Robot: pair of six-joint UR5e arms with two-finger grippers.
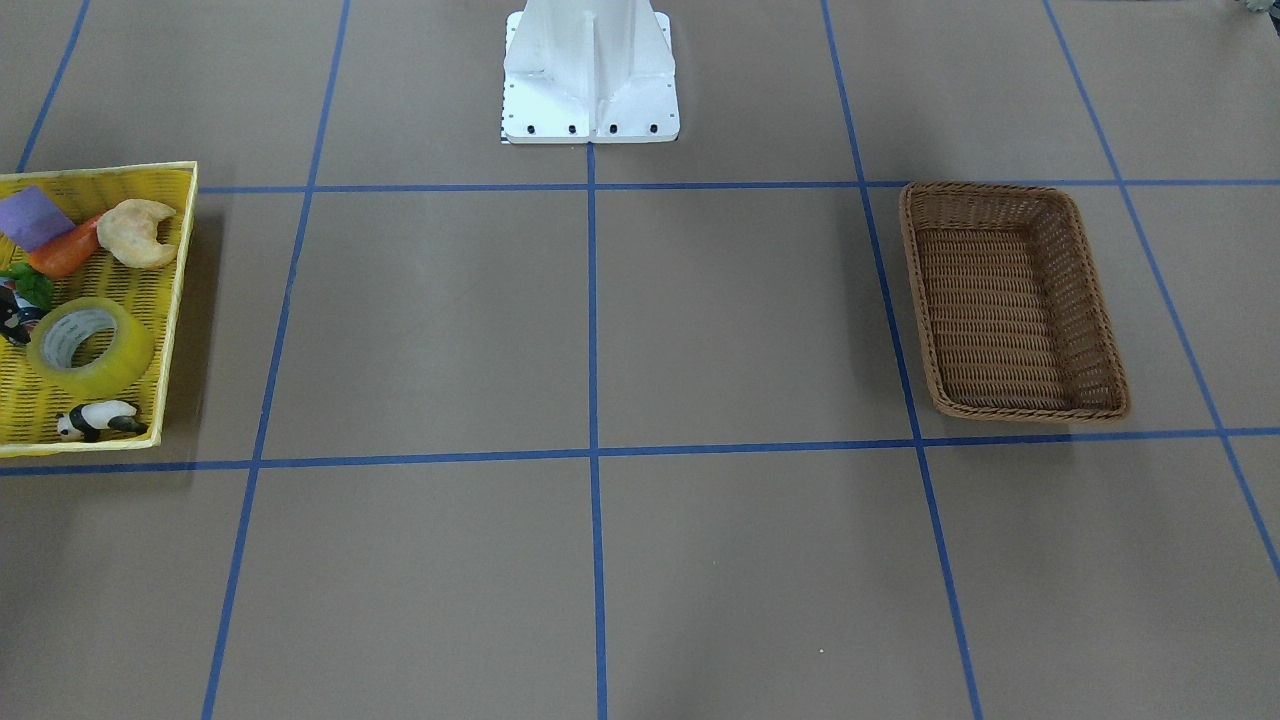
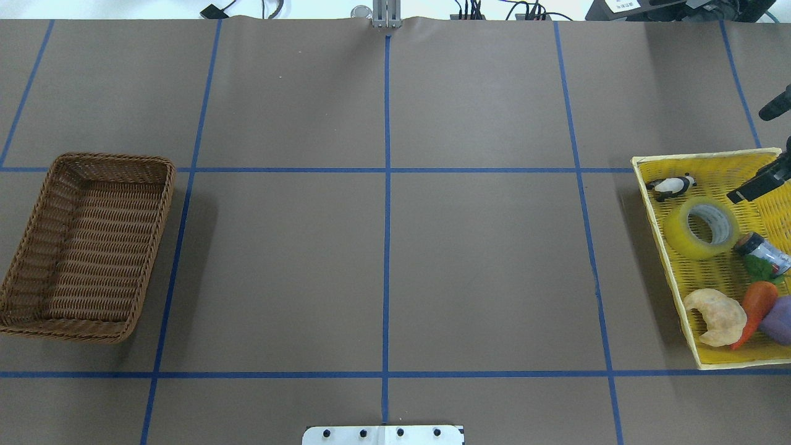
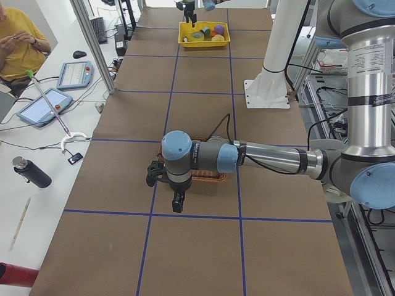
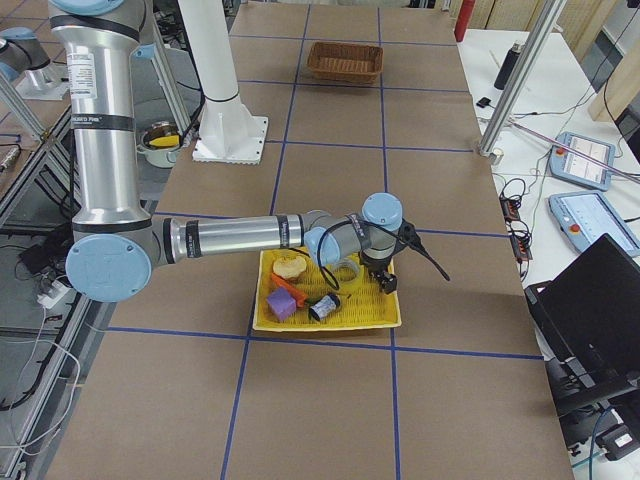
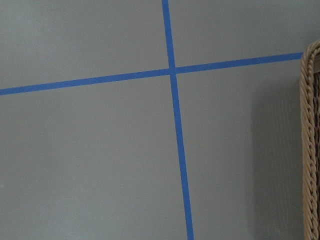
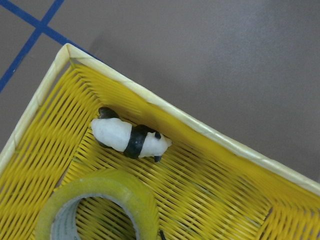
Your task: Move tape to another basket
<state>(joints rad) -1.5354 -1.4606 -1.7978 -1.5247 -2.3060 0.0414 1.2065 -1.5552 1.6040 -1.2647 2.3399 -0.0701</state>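
Note:
The yellow tape roll (image 2: pixel 701 228) lies flat in the yellow tray (image 2: pixel 710 364) at the table's right end. It also shows in the front view (image 1: pixel 90 345) and in the right wrist view (image 6: pixel 95 210). The empty brown wicker basket (image 2: pixel 86 247) stands at the left end and shows in the front view (image 1: pixel 1010 300). My right gripper (image 4: pixel 388 283) hangs over the tray's far corner, beside the tape; only a dark part of it (image 2: pixel 757 184) shows overhead, and I cannot tell its state. My left gripper (image 3: pixel 178 202) hovers by the basket's outer side; I cannot tell its state.
The tray also holds a panda figure (image 2: pixel 670 185), a croissant (image 2: pixel 717 315), a carrot (image 2: pixel 757 303), a purple piece (image 2: pixel 780 318) and a small jar (image 2: pixel 763 250). A white post stands at the middle of the table's edge. The basket's rim (image 5: pixel 311 150) edges the left wrist view.

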